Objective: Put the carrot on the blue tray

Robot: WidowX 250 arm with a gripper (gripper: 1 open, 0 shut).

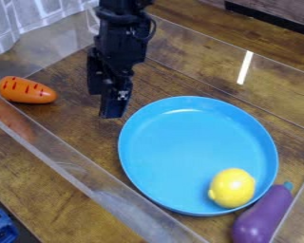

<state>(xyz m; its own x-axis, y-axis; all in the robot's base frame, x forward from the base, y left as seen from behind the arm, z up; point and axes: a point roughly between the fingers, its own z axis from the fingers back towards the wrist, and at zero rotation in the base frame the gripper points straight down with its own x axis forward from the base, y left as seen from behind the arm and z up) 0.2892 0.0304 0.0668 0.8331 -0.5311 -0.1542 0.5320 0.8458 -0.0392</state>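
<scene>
nearby, at lower right, a purple toy eggplant point(260, 216) lies just beside a round blue tray point(199, 152) holding a yellow lemon point(231, 188). farther back on the left, the orange toy carrot point(27, 90) lies on the wooden bench point(72, 116), well apart from the tray. the black jaws point(113, 106) hang between them, wide open and gripping nothing; grasping, carrying and placing all remain.
</scene>
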